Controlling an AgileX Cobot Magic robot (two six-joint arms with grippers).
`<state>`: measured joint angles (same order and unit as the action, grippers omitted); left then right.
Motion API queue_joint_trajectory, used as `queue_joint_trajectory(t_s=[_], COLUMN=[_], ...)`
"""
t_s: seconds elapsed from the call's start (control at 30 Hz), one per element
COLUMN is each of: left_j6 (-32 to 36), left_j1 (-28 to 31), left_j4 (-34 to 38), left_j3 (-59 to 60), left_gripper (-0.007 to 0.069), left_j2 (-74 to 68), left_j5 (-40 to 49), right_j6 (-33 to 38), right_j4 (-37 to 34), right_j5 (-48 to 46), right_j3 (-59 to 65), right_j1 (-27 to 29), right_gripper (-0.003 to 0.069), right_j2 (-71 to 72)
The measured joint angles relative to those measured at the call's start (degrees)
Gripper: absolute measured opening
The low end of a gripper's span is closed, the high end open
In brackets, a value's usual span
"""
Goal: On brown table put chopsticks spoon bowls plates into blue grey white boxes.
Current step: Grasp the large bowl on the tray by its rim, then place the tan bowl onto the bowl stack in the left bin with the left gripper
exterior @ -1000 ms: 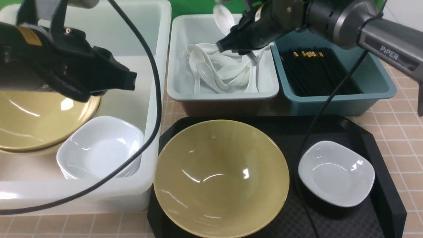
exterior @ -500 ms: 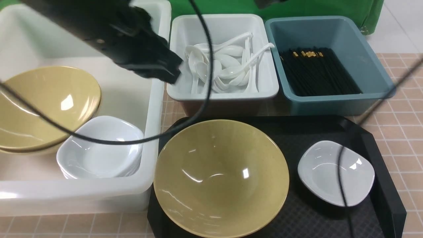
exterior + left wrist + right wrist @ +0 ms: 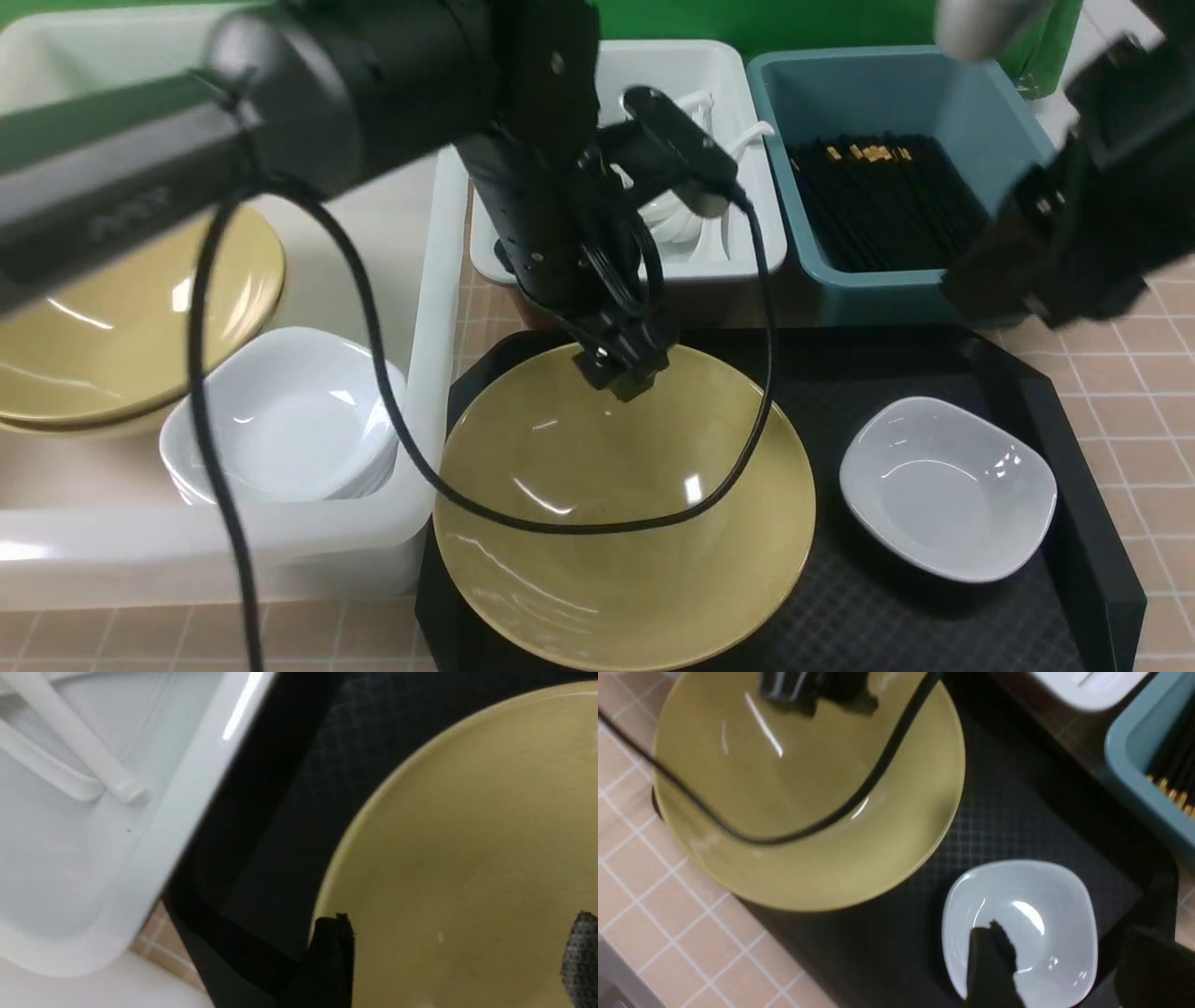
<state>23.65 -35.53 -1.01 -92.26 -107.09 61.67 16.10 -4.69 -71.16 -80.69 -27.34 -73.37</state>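
A wide yellow bowl and a small white plate sit on the black tray. My left gripper hangs open just above the bowl's far rim; the left wrist view shows bare bowl between the spread tips of this gripper. My right gripper, blurred, hovers above the tray's right side. In the right wrist view this gripper is open over the plate, holding nothing. Spoons lie in the grey box, chopsticks in the blue box.
The white box at left holds a yellow bowl and stacked white plates. My left arm's cable droops across the tray's bowl. Brown table tiles show to the right of the tray.
My left arm swung from the white box across to the tray's bowl and opened its jaws. My right arm left the grey box, where it dropped a spoon, and came over the plate.
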Motion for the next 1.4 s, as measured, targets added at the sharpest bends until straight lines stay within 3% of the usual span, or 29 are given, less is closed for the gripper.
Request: queue_joint_trajectory(t_s=[0.17,0.57,0.63,0.7,0.83,0.87,0.97,1.0,1.03,1.23,1.4], left_j6=[-0.71,-2.74,-3.29,-3.67,-3.43,-4.22,-5.88,-6.00,-6.89,-7.81,-6.41], left_j1=[0.00,0.41,0.41,0.49,0.85,0.84,0.66,0.66,0.59,3.38,12.74], left_j4=[-2.42,-3.33,-2.48,0.20,4.79,7.17,9.76,9.85,9.94,9.76,19.14], left_j3=[0.00,0.00,0.00,-0.02,-0.14,-0.14,-0.32,-0.32,-0.32,-0.06,3.08], left_gripper=[0.0576,0.0485,0.0460,0.0360,0.0177,0.0114,0.0068,0.0060,0.0036,0.0008,0.0008], left_j2=[-3.41,-9.03,-9.15,-9.29,-9.12,-8.96,-7.14,-6.98,-5.26,3.90,16.34], left_j5=[-2.48,-5.64,-5.38,-4.34,-1.56,-1.20,-0.21,0.02,0.75,0.83,1.11], right_j6=[-0.63,-0.97,-0.97,-0.50,0.76,1.34,2.36,2.41,2.84,5.21,5.37], right_j4=[0.00,0.05,0.05,0.05,0.05,0.05,-0.01,-0.01,-0.01,-1.73,-2.58], right_j5=[1.24,3.32,3.36,3.55,4.01,4.14,4.02,4.02,4.02,4.02,4.02], right_j3=[1.69,2.07,2.12,2.12,2.12,2.12,1.02,1.02,-0.36,-5.68,-10.48], right_j1=[0.00,0.00,0.00,0.00,0.00,0.00,0.00,0.00,0.00,-2.90,-11.68], right_gripper=[0.0386,0.0383,0.0383,0.0370,0.0307,0.0257,0.0104,0.0104,0.0051,0.0038,0.0038], right_j2=[1.39,1.46,1.46,1.46,1.46,1.46,1.46,1.46,1.46,1.46,0.65])
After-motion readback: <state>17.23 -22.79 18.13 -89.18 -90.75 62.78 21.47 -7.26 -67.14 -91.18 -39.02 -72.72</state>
